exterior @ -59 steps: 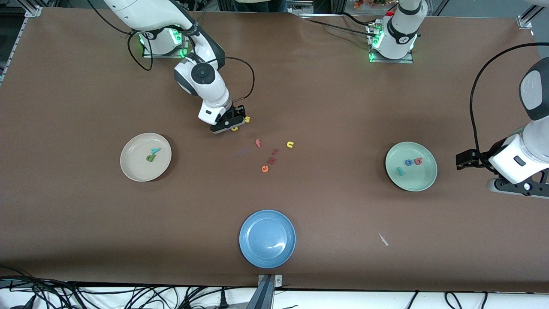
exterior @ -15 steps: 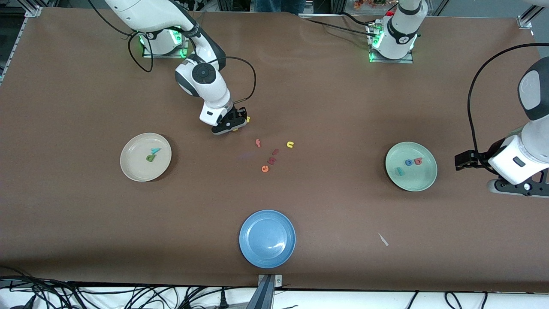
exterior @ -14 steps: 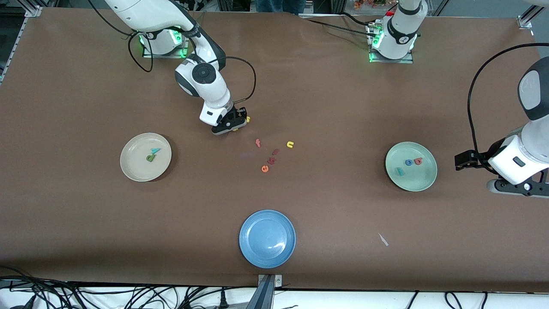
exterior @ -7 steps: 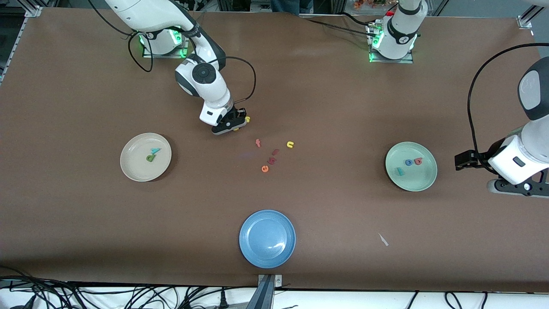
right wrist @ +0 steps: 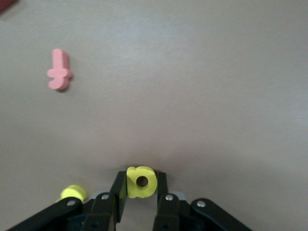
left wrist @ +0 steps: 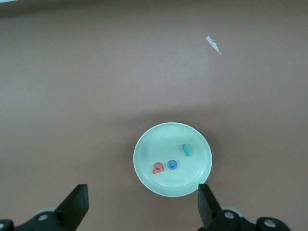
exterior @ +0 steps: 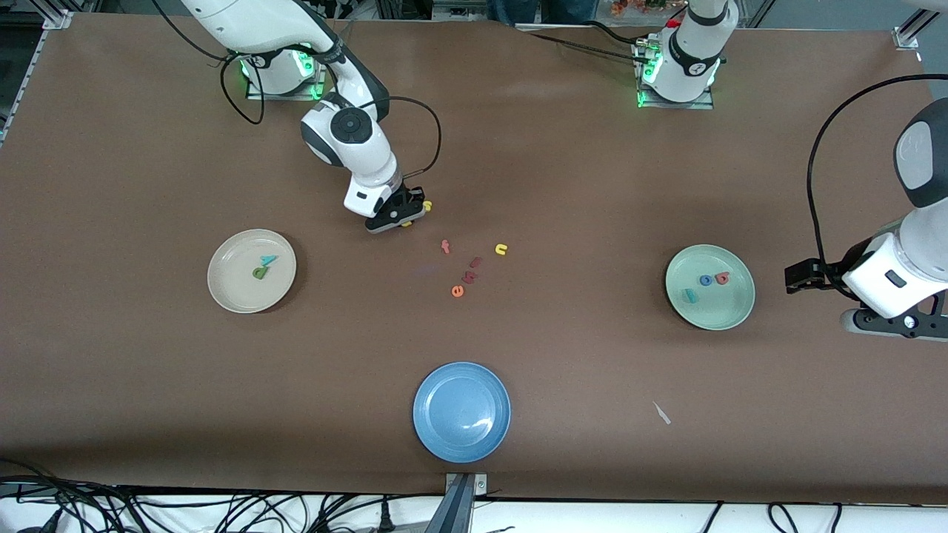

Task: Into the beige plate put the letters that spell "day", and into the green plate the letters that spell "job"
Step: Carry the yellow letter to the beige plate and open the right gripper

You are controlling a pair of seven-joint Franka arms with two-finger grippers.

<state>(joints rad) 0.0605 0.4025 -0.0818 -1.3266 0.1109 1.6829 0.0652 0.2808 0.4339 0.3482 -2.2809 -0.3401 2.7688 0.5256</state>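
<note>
Fingers of the right hand (right wrist: 140, 192) clamp the yellow "a" (right wrist: 141, 182) down at the tabletop (exterior: 563, 178). The left hand (left wrist: 142, 211), spread wide, waits beside the green plate (exterior: 733, 311) holding "j", "o", "b"; the beige plate (exterior: 226, 292) holds "d" and "y".

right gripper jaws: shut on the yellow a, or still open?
Shut on it. The right gripper has its jaws pressed against both sides of the yellow "a", down at the table.
</note>
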